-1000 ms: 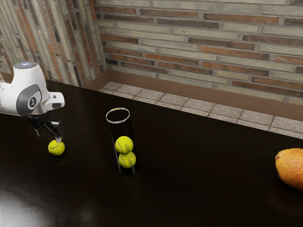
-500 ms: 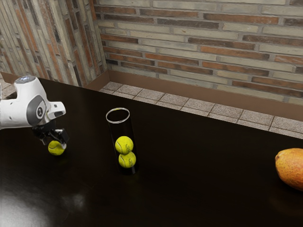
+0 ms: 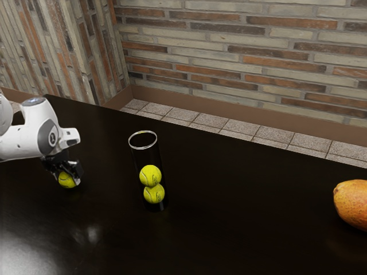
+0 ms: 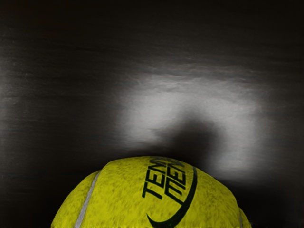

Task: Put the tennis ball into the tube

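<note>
Exterior view: the white arm (image 3: pixel 24 142) comes in from 9 o'clock and bends down, its gripper (image 3: pixel 68 176) low around the tennis ball (image 3: pixel 66 181). I can't tell if it grips. Toward 3 o'clock: the tube (image 3: pixel 147 157) with two balls (image 3: pixel 150 175), then a mango (image 3: pixel 352 203).

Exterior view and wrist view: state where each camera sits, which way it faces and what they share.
Exterior view: at the arm's side, looking down across the table toward the brick wall; the arm enters from the exterior view's left, with its gripper down at a tennis ball.
Wrist view: on the arm's hand, looking down at that ball's lettered surface and the tabletop.
Shared: that ball and the dark tabletop.
</note>
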